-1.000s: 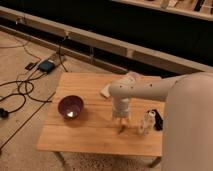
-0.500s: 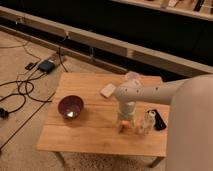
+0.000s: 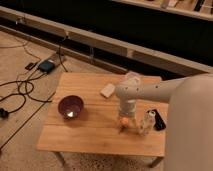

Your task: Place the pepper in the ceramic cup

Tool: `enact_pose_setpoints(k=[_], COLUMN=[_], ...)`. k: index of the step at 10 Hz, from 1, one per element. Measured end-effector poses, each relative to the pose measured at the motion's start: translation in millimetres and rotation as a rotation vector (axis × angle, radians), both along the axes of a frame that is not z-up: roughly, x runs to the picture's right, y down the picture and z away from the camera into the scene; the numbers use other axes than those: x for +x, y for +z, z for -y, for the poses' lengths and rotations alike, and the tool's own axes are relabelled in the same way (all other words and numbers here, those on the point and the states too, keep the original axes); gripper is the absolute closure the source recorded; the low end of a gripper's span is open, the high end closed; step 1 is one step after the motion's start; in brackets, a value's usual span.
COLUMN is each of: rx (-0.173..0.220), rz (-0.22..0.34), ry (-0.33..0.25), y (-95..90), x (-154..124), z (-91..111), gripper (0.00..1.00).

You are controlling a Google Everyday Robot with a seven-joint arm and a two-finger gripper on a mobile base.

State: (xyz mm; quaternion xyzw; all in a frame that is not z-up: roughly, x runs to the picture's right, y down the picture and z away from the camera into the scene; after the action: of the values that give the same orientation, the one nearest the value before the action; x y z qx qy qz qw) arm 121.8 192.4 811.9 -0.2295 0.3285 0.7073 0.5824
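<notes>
The orange pepper (image 3: 125, 121) lies on the wooden table (image 3: 90, 132), right of centre. My gripper (image 3: 125, 117) points straight down over it, with its open tips around the pepper's top. Most of the pepper is hidden by the fingers, and I cannot tell whether they touch it. The pale ceramic cup (image 3: 132, 77) stands at the table's far edge, partly hidden behind my white arm (image 3: 150, 90), which reaches in from the right.
A wide dark purple bowl (image 3: 70, 106) sits on the left half of the table. A small white block (image 3: 107, 90) lies near the middle back. A clear bottle (image 3: 146, 122) and a dark flat object (image 3: 159, 119) stand just right of the gripper. Cables cover the floor at left.
The arm has shifted a little to the right and the gripper has stayed at about the same height. The bowl, cup and bottle have not moved.
</notes>
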Motion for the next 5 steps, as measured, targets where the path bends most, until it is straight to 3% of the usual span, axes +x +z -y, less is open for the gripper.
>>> enact_pose_setpoints(k=[5], rx=[0.026], rz=[-0.005], ry=[-0.026], y=[27.6], x=[1], z=[8], gripper=[0.35])
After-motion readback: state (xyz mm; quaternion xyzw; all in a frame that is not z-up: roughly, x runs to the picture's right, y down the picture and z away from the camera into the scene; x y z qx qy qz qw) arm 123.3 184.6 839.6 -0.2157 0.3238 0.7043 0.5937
